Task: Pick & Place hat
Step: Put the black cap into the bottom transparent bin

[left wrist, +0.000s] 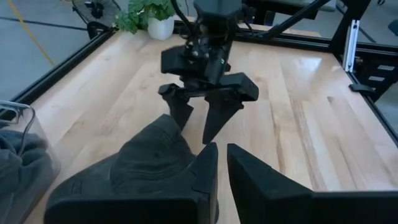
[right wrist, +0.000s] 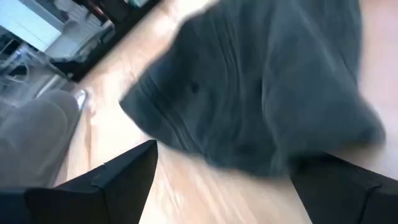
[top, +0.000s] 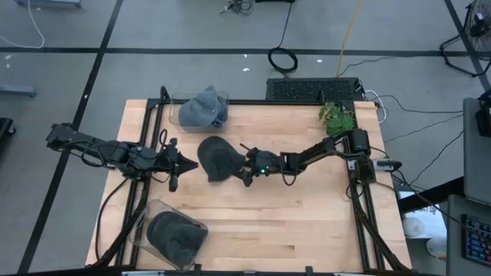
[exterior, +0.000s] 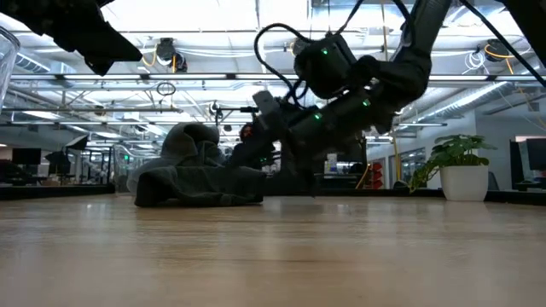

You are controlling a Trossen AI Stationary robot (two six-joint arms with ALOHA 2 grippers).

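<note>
Here the pick is in hand: the right gripper (top: pixel 247 169), fingers spread wide, reaches at the right edge of the dark hat (top: pixel 217 159) lying mid-table, and by my judgement must next settle over the fabric and close. The left gripper (top: pixel 175 164) waits just left, nearly closed and empty. Whether a finger touches the hat is unclear.

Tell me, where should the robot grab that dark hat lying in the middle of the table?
Probably at the hat's raised folded edge facing the right gripper, coming in low from that side. The cloth bunches up there, so open fingers could straddle and pinch it. The left gripper waits opposite.
</note>
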